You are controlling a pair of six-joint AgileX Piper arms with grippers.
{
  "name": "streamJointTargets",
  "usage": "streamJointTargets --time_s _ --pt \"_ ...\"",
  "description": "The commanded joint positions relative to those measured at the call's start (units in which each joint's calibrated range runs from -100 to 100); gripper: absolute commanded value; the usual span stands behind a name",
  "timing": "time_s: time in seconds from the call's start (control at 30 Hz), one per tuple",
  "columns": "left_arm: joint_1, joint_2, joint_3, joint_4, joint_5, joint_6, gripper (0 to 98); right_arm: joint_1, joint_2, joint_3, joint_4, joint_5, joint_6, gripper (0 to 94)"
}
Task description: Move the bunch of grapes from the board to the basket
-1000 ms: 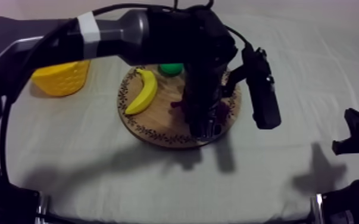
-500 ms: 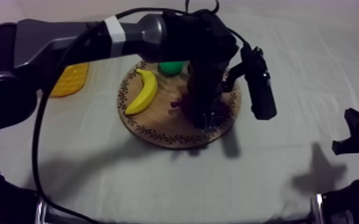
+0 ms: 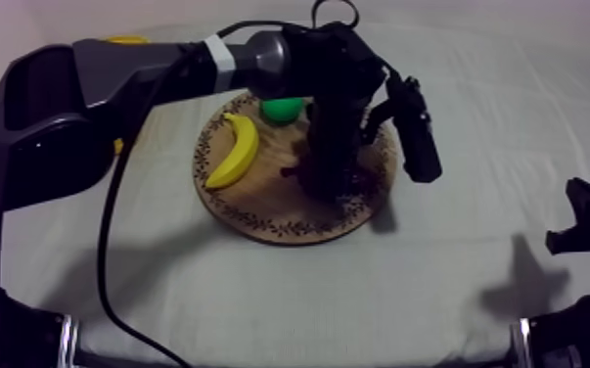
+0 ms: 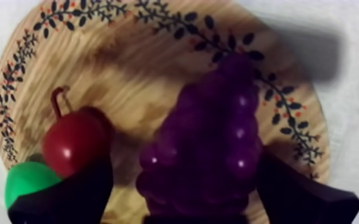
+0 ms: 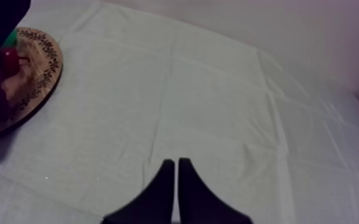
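Note:
The bunch of grapes (image 4: 214, 143), dark purple, lies on the round wooden board (image 4: 128, 71) with a patterned rim. My left gripper (image 4: 183, 165) is open and down over the bunch, one black finger (image 4: 68, 196) on each side of it. From above, the left arm reaches across the board (image 3: 259, 206) and its gripper (image 3: 336, 188) hides most of the grapes (image 3: 361, 182). Just a sliver of the yellow basket (image 3: 125, 41) peeks out behind that arm at the far left. My right gripper (image 5: 175, 173) is shut on nothing, low at the right (image 3: 588, 227).
On the board also lie a banana (image 3: 233, 149), a green pear (image 3: 281, 110) and a small red fruit (image 4: 74, 140), the last close to my left finger. Bare cloth stretches between the board (image 5: 36, 65) and the right gripper.
My left arm has pushed farther over the board and dropped lower onto the grapes. It now covers most of the basket. The right arm has not moved.

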Motion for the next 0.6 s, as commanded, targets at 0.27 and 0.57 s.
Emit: streamJointTargets --time_s 0.27,0.57 --pt "-0.3 2.5 -2.4 -0.07 2.0 0.9 74.1 0.0 0.0 0.0 0.0 0.0 -0.1 0.3" --pt "-0.5 2.4 -2.5 0.04 2.2 1.8 63.5 0.0 0.0 0.0 0.0 0.0 -0.1 0.3"
